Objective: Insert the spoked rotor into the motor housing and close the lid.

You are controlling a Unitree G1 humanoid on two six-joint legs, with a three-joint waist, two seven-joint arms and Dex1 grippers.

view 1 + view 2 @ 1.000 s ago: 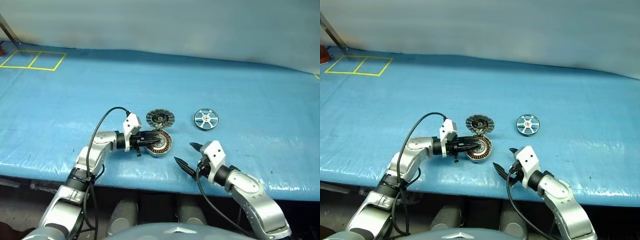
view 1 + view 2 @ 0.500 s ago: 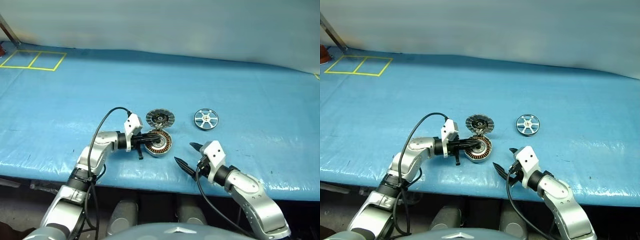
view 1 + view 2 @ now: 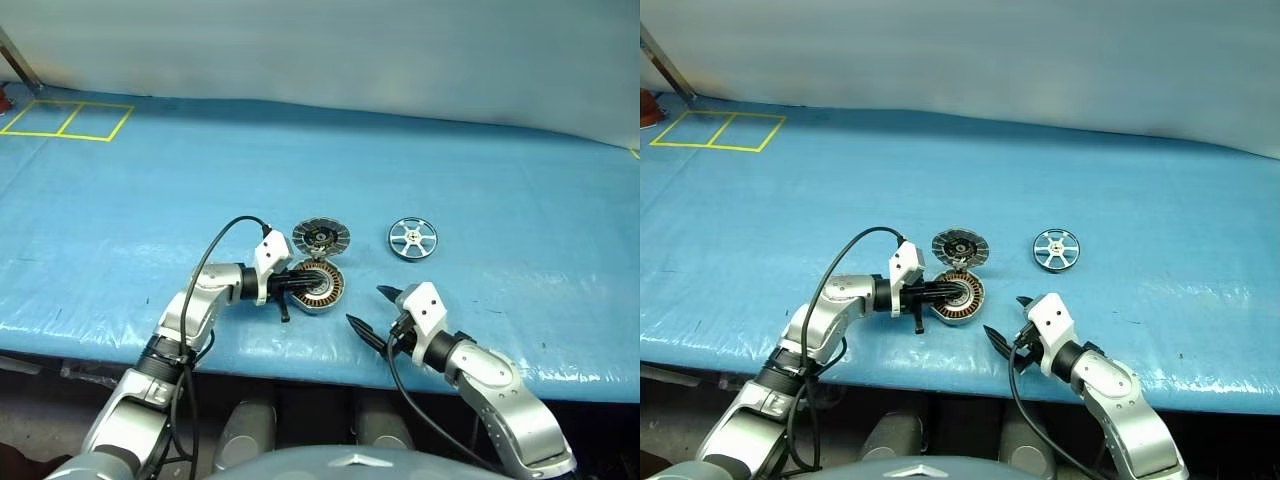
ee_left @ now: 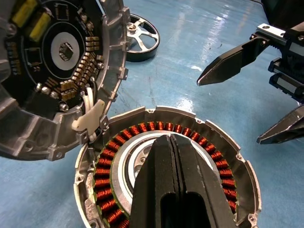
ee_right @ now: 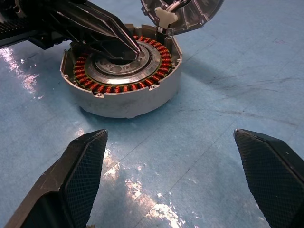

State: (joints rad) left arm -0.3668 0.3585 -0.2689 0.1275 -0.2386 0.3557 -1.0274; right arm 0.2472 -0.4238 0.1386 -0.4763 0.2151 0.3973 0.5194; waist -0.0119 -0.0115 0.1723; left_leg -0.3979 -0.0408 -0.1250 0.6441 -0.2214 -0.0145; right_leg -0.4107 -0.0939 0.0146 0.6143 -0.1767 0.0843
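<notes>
Currently the motor housing (image 3: 318, 287) sits on the blue worktop (image 3: 480, 190) with its lid (image 3: 320, 237) swung open and standing up at the hinge on the far side, component face turned toward the robot. Inside the housing a ring of copper-brown windings (image 4: 114, 156) surrounds a silver central hub; no rotor sits in it. The left gripper (image 3: 312, 283) reaches across the housing from the robot's left, its jaws pressed fully together with nothing between them, the tips lying over the central hub. Whether the tips touch the hub cannot be told. The spoked rotor (image 3: 412, 238) lies flat on the worktop, to the right of the lid and well apart from the housing, untouched by either gripper. The right gripper (image 3: 365, 311) hangs near the front edge of the worktop, just right of and nearer than the housing, its jaws spread wide and empty, pointing toward the housing. Yellow tape squares (image 3: 65, 120) mark the far left corner of the worktop.
</notes>
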